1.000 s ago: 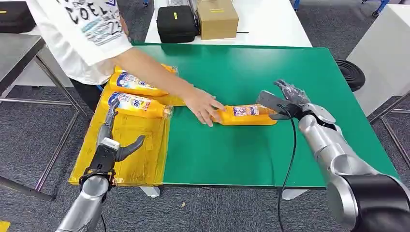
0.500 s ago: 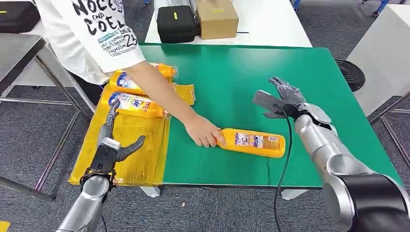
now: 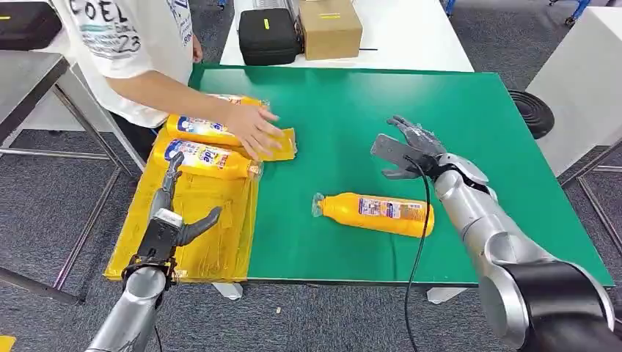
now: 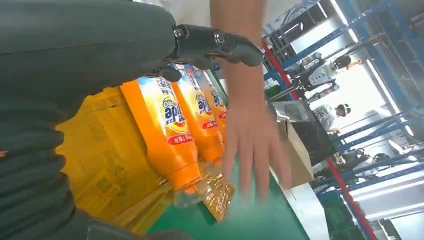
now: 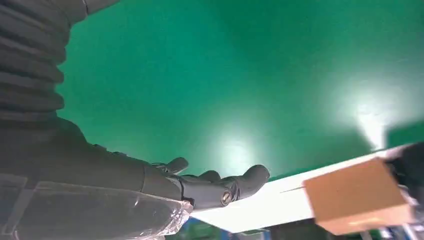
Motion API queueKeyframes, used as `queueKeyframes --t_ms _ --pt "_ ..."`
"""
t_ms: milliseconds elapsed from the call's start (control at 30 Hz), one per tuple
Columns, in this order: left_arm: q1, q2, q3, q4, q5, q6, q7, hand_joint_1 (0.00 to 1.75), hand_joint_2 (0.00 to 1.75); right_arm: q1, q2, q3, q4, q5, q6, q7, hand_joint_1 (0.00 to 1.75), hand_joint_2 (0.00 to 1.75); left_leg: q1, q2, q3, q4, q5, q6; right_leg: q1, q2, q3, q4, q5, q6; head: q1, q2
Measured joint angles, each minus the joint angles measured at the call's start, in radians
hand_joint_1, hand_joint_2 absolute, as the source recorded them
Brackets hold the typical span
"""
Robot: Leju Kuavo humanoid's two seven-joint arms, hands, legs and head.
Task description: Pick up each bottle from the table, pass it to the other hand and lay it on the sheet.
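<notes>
On the left, the left hand (image 3: pixel 170 220) hovers over the yellow sheet (image 3: pixel 183 235) just as it did a second ago, its fingers (image 3: pixel 171 174) spread and holding nothing. Beyond it, three bottles (image 3: pixel 209 160) lie side by side at the far end of the sheet, caps pointing toward the green surface (image 3: pixel 352 110). The change is in the person's hand (image 3: pixel 253 128): half a second ago it was out on the green, touching the cap end of a fourth bottle (image 3: pixel 378 213), and now it has pulled back to the sheet, resting on the far bottle and the crinkled wrapper beside it. In the left wrist view that hand is blurred, which suggests it is moving. The fourth bottle now lies alone on its side on the green surface, cap toward the sheet, near the front edge and well apart from the others. To the right, the right hand (image 3: pixel 407 150) has shifted a little to the left and hangs above the surface just beyond the bottle's base end, fingers (image 3: pixel 411 130) spread, touching nothing. My judgement is that the bottle has just been handed over to the robot, so the next step is for the right hand to come down and grip it, then pass it across to the left hand for laying on the sheet.
</notes>
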Motion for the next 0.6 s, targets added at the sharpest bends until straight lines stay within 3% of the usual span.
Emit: queueKeyframes --t_ms 200,600 --pt "0.014 0.000 0.000 -0.013 -0.002 0.014 0.008 0.00 1.75 0.054 0.044 -0.010 -0.051 -0.140 0.022 -0.126 0.00 1.75 0.000 0.001 0.000 0.000 0.000 0.000 0.000 0.000 0.000 0.000 0.000 0.000 0.000 0.000" --pt "0.042 0.000 0.000 -0.052 -0.011 0.027 0.021 0.00 1.75 0.111 0.083 -0.009 -0.158 -0.204 0.043 -0.138 0.00 1.75 0.000 0.000 0.000 0.000 0.000 0.000 0.000 0.000 0.000 0.000 0.000 0.000 0.000 0.000"
